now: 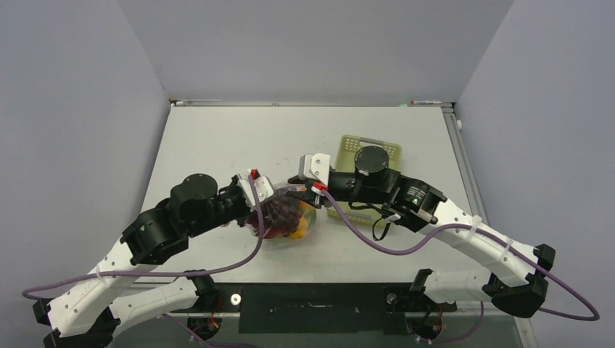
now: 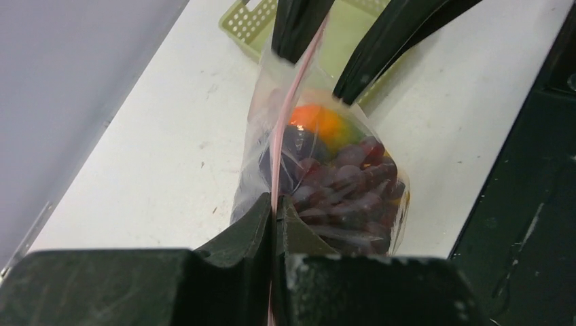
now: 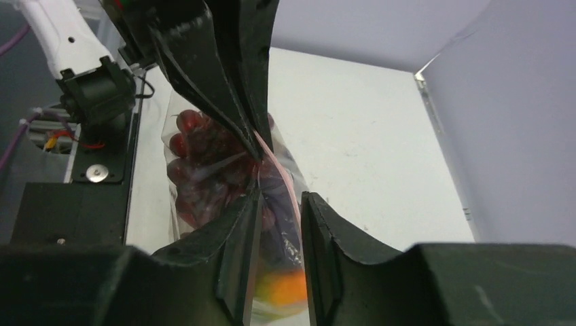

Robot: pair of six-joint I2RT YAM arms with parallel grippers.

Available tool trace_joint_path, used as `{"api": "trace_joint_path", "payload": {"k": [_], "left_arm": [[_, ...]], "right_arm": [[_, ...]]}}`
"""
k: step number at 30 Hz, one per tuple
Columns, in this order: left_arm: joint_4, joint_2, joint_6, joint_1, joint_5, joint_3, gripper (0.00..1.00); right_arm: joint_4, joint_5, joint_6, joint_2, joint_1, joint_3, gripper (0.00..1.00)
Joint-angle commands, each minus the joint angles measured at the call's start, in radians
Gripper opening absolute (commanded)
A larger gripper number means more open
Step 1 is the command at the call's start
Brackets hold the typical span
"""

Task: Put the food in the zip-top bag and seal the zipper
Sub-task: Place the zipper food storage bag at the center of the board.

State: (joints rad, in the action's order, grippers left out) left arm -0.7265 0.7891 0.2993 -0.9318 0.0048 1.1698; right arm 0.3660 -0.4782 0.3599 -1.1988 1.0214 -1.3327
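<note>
Grey walls close in a white table (image 1: 217,145), and your bag (image 1: 286,217) sits at its near middle, strung between the two grippers. Its mouth edge faces up, and the zipper (image 2: 289,115) runs left to right along it, from the left gripper (image 2: 275,207) across to the right gripper (image 3: 278,204).

Your left fingers (image 2: 244,224) are pressed together on the zipper, pinching the thin pink-red strip flat. Your right fingers (image 3: 238,231) stand a little apart. The strip and some clear film pass through that gap, lying against one finger and clear of the other.

Below the strip the bag is clear, crinkly plastic with shiny creases, bulging with food. Dark red grapes (image 2: 346,190), round and glossy, fill the side you see from the left wrist. A smooth orange (image 2: 319,122), yellow and green mango sits at the right end, and a dark purple eggplant (image 2: 299,146) lies just beside it.

A pale yellow-green mesh basket (image 1: 350,143) sits on the table farther back and to the right, partly under your right arm.
</note>
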Motion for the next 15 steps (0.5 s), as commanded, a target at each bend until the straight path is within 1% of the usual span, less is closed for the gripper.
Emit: {"api": "trace_joint_path", "payload": {"k": [1,3,4,8,11,13,15], "left_arm": [[0.122,0.009,0.023,0.005,-0.149,0.020,0.00],[0.137,0.019,0.039,0.006,-0.181,0.031,0.00],[0.138,0.026,0.052,0.007,-0.200,0.041,0.00],[0.173,0.056,0.110,0.007,-0.273,0.070,0.00],[0.227,0.090,0.173,0.009,-0.381,0.073,0.00],[0.300,0.111,0.241,0.017,-0.465,0.056,0.00],[0.359,0.130,0.294,0.035,-0.497,0.042,0.00]], "right_arm": [[-0.130,0.110,-0.043,0.089,0.002,0.026,0.41],[-0.153,0.209,-0.068,0.118,0.003,0.053,0.52],[-0.160,0.246,-0.085,0.134,0.003,0.062,0.54],[-0.193,0.341,-0.127,0.204,0.003,0.103,0.58],[-0.190,0.388,-0.138,0.233,0.003,0.118,0.59],[-0.190,0.408,-0.148,0.250,0.003,0.129,0.60],[-0.187,0.418,-0.152,0.259,0.003,0.134,0.61]]}}
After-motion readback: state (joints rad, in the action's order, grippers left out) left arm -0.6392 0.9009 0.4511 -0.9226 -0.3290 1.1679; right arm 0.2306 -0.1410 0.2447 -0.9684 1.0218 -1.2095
